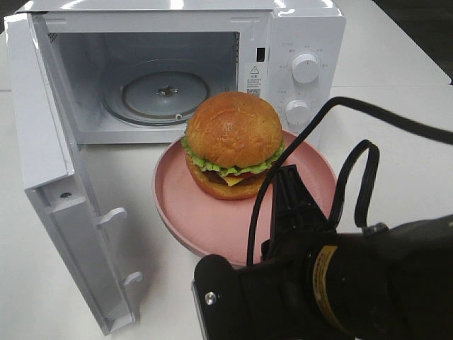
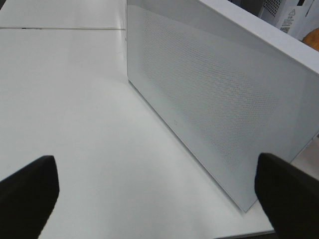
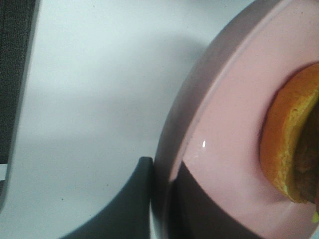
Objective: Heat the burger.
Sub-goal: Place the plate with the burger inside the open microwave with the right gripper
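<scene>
Pinched shut, the right gripper (image 1: 287, 178) reaches in from the near right corner of the high view, with a black cable (image 1: 350, 184) looping over its arm. It has hold of the near rim of the pink plate (image 1: 185, 212). The right wrist view shows this up close: one dark finger (image 3: 133, 201) lies against the outside of the rim and the other on the inner side, so the right gripper (image 3: 167, 199) is clamped on the pink plate (image 3: 234, 114) and touches no food. The plate is raised off the white table (image 1: 396, 149). The burger (image 1: 233, 142) sits on the far half of the plate, upright, its glossy bun on top with lettuce, cheese and patty showing below. In the right wrist view only the edge of the burger (image 3: 286, 149) shows, apart from the fingers. Left of the plate the microwave's door (image 1: 64, 205) is swung fully open towards the camera. The left gripper (image 2: 157, 199) hovers over the table (image 2: 75, 109) beside the outer face of that door (image 2: 209, 99), its jaws spread wide and holding nothing. Behind the plate stands the white microwave (image 1: 304, 28), its cavity open and the glass turntable (image 1: 163, 95) bare. Two round knobs (image 1: 305, 68) sit on its right panel, just behind the burger.
</scene>
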Controlling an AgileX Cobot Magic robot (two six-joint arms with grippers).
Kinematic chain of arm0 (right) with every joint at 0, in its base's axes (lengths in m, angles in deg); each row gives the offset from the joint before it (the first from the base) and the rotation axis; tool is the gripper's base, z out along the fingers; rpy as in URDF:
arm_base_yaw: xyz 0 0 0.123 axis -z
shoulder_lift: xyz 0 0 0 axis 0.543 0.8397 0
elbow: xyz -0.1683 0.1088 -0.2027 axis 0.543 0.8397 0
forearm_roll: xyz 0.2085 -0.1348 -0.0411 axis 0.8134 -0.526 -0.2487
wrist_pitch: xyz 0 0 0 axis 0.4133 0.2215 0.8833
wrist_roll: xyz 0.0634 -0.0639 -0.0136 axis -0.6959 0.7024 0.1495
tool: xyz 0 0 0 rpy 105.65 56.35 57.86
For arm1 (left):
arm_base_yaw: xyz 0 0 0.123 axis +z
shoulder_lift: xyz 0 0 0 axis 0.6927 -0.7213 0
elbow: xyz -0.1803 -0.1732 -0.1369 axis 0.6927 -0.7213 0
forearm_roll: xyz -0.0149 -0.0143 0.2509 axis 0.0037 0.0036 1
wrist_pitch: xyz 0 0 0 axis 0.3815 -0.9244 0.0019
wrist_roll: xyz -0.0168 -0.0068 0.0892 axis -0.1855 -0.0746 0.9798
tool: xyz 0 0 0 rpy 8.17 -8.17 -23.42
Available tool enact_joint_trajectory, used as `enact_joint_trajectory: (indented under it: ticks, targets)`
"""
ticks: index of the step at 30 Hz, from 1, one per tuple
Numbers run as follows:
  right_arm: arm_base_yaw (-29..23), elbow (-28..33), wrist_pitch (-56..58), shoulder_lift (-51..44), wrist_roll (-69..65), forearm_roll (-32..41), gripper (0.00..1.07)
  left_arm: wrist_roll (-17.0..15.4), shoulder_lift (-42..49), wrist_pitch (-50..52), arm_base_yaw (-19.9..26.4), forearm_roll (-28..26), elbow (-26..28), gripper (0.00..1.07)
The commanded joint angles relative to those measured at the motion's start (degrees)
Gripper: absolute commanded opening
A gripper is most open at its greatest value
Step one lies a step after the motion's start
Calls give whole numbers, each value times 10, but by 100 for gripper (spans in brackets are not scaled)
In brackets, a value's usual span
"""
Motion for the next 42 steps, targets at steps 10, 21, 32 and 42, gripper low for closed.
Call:
enact_joint_trajectory:
  ticks: [10, 21, 32, 42]
  targets:
    - [120, -2, -128, -4, 199, 14, 2, 0, 10, 1, -1, -5, -2, 100]
    - [241, -2, -211, -4, 480, 170, 2, 0, 10, 1, -1, -5, -2, 100]
    - [325, -2, -227, -4, 752, 359, 2, 0, 10, 1, -1, -5, -2, 100]
    - [375, -2, -278, -4, 1017, 580, 2, 0, 10, 1, -1, -5, -2, 100]
